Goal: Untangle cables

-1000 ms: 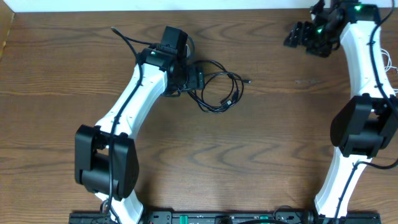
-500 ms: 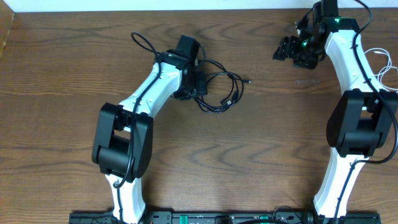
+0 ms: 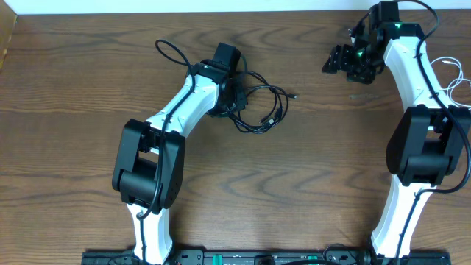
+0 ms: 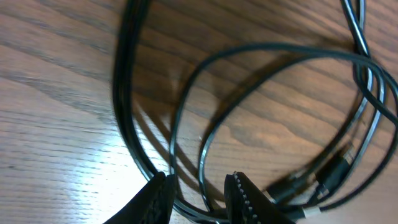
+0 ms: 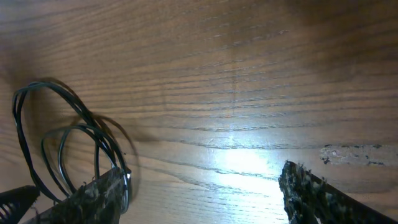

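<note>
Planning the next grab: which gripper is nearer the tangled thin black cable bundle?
Left. The left gripper straddles strands of the black cable bundle; the right gripper is far away across the wooden table.

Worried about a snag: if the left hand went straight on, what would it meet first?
Probably the black cable, whose strands run just ahead of the left hand, then the table; depth is unclear.

Brown wood-grain table [image 3: 309,169], pale scuff mark [image 5: 348,152] on it, black rail [image 3: 243,258] along its near edge.
</note>
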Action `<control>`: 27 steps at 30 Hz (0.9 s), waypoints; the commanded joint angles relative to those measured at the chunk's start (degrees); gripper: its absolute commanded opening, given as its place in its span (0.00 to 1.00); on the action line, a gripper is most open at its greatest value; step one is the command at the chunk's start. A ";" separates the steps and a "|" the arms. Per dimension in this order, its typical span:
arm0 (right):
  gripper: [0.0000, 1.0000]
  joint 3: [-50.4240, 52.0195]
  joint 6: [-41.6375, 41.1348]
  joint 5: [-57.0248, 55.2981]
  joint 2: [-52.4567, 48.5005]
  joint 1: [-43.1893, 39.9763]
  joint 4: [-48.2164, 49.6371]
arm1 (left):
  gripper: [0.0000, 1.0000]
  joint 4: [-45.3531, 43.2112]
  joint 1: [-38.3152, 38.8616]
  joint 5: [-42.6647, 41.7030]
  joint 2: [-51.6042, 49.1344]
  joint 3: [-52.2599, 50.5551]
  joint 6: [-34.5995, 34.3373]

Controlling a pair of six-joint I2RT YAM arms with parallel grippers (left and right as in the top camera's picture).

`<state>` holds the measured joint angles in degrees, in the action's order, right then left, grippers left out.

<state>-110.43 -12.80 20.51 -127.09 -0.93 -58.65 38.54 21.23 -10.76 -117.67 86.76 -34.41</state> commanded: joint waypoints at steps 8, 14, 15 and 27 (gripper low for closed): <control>0.77 0.55 -0.42 -0.59 -0.48 0.66 0.20 | 0.32 0.59 0.13 3.34 -2.60 -0.31 -1.95; 0.77 0.55 -0.39 -0.92 -0.48 0.66 0.87 | 0.32 0.20 0.13 3.34 -2.60 -0.31 -1.92; 0.77 0.55 -0.39 -0.92 -0.48 0.66 1.05 | 0.32 0.20 0.13 3.34 -2.60 -0.31 -1.92; 0.77 0.55 0.26 -1.14 -0.48 0.66 1.29 | 0.31 -1.27 0.13 4.33 -2.60 -3.58 -1.95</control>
<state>-110.41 -12.78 19.66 -127.09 -0.60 -57.52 37.78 21.23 -8.29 -119.52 84.71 -36.05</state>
